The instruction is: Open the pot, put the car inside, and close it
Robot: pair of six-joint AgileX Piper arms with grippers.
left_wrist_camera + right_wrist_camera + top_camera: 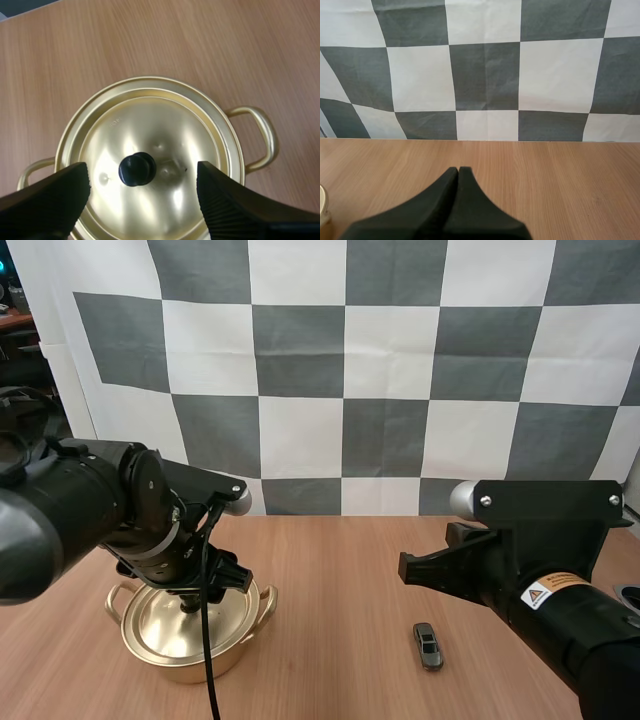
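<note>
Left hand (142,171) is spread with one finger on either side of the black knob (137,169), neither touching it. The lid (165,125) sits closed on the gold pot (252,135). Risk as judged: the knob is small and round, so an off-centre or shallow closure could let it slip out, or tilt the lid so that it catches the rim and drags the light pot. Desk (340,570) is smooth wood-grain laminate; the toy car (428,646) lies well apart from the pot, near the right hand (458,172), whose fingers are pressed together on nothing.
</note>
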